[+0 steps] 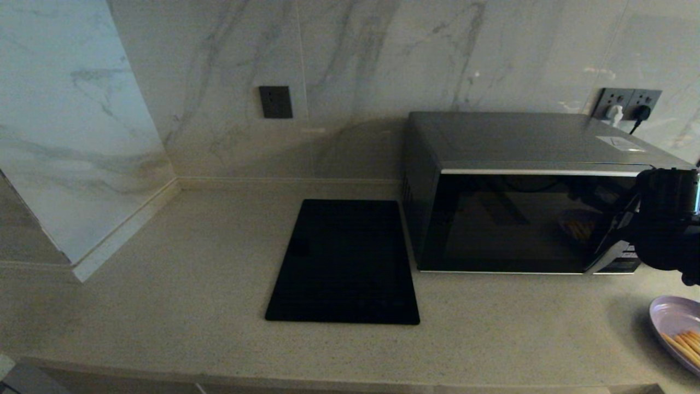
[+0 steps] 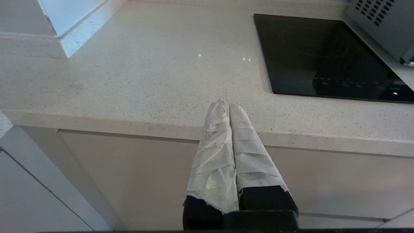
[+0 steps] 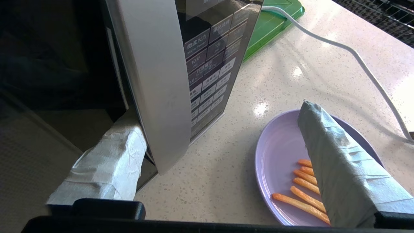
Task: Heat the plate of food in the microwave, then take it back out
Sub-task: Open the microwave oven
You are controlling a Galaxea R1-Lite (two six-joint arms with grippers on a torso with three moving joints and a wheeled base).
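Note:
The dark grey microwave (image 1: pixel 525 191) stands at the counter's right with its black glass door closed. My right gripper (image 3: pixel 217 113) is open wide at the door's right edge. One taped finger (image 3: pixel 110 161) is tucked behind the curved silver trim (image 3: pixel 155 81); the other finger (image 3: pixel 339 161) hangs over the plate of food. The button panel (image 3: pixel 210 64) lies between them. In the head view the right gripper (image 1: pixel 664 219) is a dark mass in front of the panel. The lilac plate (image 1: pixel 675 320) (image 3: pixel 278 152) with orange sticks (image 3: pixel 307 197) rests on the counter right of the microwave.
A flat black slab (image 1: pixel 344 262) lies left of the microwave. A white cable (image 3: pixel 355 58) and a green board (image 3: pixel 275 22) lie beyond the plate. Plugged wall sockets (image 1: pixel 626 106) sit behind. My left gripper (image 2: pixel 228 105) is parked, shut, at the counter's front edge (image 2: pixel 129 126).

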